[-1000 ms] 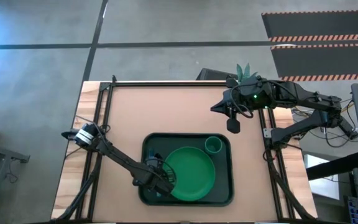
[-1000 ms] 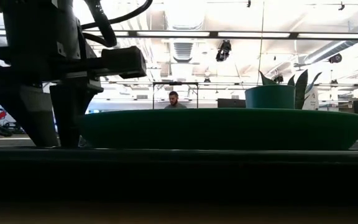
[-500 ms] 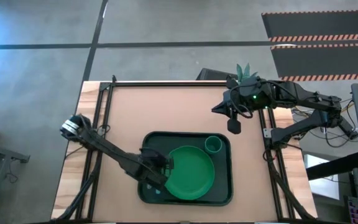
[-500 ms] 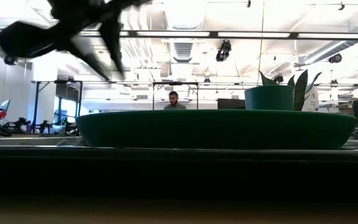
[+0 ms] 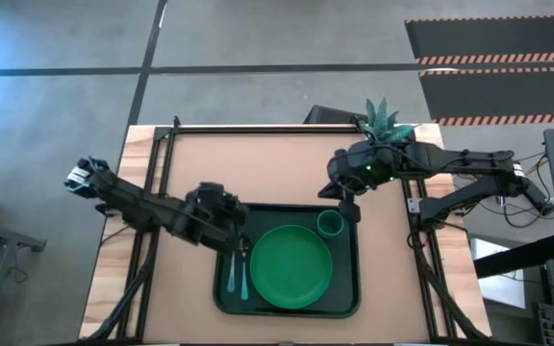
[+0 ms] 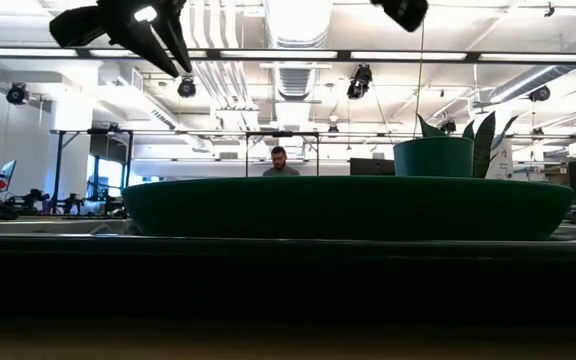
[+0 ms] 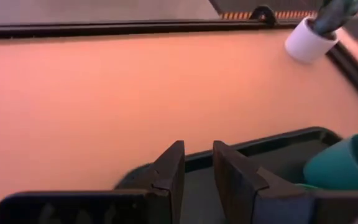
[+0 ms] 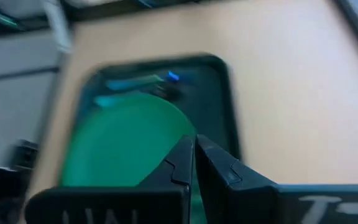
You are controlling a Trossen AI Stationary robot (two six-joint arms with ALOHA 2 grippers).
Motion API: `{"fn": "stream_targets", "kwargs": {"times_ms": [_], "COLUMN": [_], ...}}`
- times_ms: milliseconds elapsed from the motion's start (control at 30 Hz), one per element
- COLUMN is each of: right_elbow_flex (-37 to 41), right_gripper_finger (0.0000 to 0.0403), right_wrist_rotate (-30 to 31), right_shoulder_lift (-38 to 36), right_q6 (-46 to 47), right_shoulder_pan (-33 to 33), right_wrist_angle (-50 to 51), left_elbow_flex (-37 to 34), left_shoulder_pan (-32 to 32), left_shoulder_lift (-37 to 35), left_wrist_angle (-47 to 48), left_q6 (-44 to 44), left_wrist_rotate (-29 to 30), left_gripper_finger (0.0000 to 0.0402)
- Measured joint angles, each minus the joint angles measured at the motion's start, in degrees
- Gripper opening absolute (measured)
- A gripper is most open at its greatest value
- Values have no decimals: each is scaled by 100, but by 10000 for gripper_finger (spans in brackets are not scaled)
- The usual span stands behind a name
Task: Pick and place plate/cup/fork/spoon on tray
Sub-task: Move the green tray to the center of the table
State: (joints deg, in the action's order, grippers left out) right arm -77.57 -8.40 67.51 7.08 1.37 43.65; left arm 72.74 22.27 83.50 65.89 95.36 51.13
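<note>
We judge the task near its end: the bright green plate [image 5: 290, 265], the small green cup [image 5: 331, 223], and two slim blue-handled pieces, the fork [image 5: 230, 272] and the spoon [image 5: 242, 269], which we cannot tell apart from above, all lie in the dark green tray [image 5: 349, 300]. Our left gripper [image 5: 241, 234] hangs above the tray's corner with the cutlery just below it, its fingers a narrow gap apart and empty. Our right gripper [image 5: 349, 208] hangs just beside the cup, shut on nothing. The next move likely brings our right gripper in over the tray to the cup.
</note>
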Motion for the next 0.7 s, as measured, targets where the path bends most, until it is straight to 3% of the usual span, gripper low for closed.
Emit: {"fn": "stream_targets", "kwargs": {"times_ms": [200, 333, 467, 700], "right_elbow_flex": [377, 535, 665, 770], "right_gripper_finger": [9, 9, 9, 9], "right_wrist_rotate": [-1445, -1901, -1864, -1037], "right_shoulder_lift": [33, 216, 482, 790], "right_q6": [421, 718, 997, 1437], "right_shoulder_pan": [-164, -313, -463, -489], "right_wrist_angle": [-1227, -1399, -1393, -1082], "left_elbow_flex": [-368, -599, -709, -720], "left_shoulder_pan": [-284, -455, -640, -1096], "left_shoulder_lift": [-406, -647, -764, -796], "left_wrist_angle": [95, 75, 64, 61], "left_q6": [-486, -742, -1062, -2071], "left_wrist_rotate": [-196, -171, -165, -163], "left_gripper_finger": [66, 66, 66, 66]}}
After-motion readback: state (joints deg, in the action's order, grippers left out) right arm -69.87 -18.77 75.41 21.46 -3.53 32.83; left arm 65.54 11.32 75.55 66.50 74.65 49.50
